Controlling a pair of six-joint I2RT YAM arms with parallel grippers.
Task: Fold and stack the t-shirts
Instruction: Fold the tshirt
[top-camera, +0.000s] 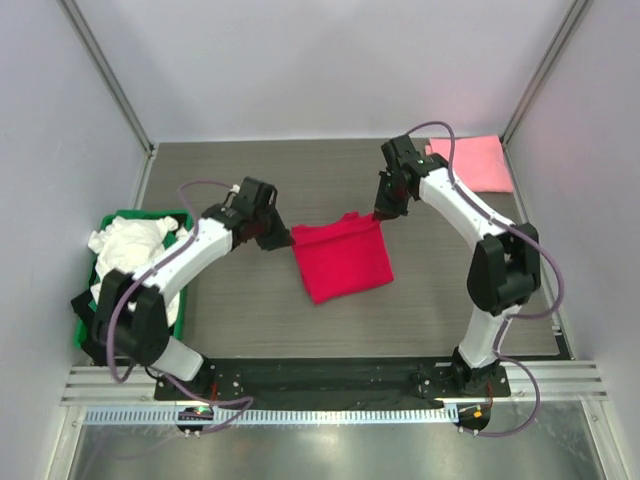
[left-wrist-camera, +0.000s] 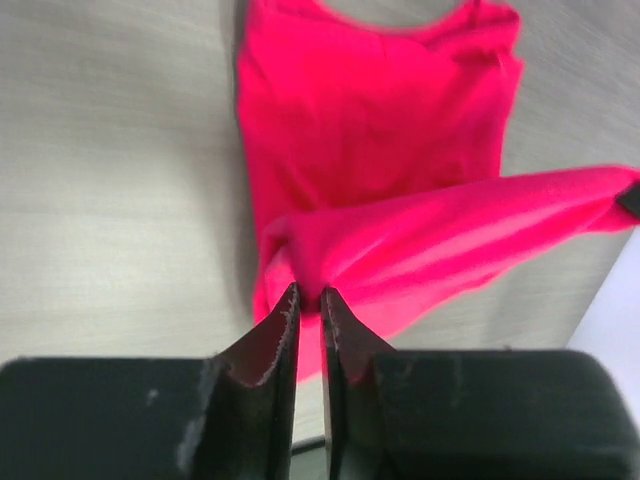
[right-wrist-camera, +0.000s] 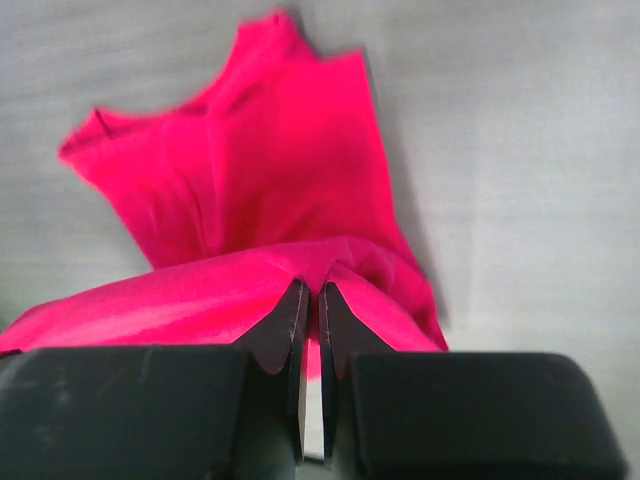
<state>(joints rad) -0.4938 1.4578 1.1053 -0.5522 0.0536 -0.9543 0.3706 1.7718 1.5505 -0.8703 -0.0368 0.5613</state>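
The crimson-red t-shirt (top-camera: 342, 262) lies partly folded in the middle of the table, its far edge lifted between both grippers. My left gripper (top-camera: 283, 237) pinches the shirt's far left corner; in the left wrist view the jaws (left-wrist-camera: 309, 292) are shut on a fold of red cloth (left-wrist-camera: 380, 130). My right gripper (top-camera: 380, 213) holds the far right corner, and its tips (right-wrist-camera: 313, 287) are shut on the red cloth (right-wrist-camera: 270, 170). A light pink t-shirt (top-camera: 472, 162) lies folded at the back right corner. A white t-shirt (top-camera: 128, 245) sits crumpled in the crate.
A green plastic crate (top-camera: 100, 290) stands at the table's left edge beside the left arm. Grey walls with metal posts close in the back and both sides. Bare grey table (top-camera: 250, 300) surrounds the red shirt.
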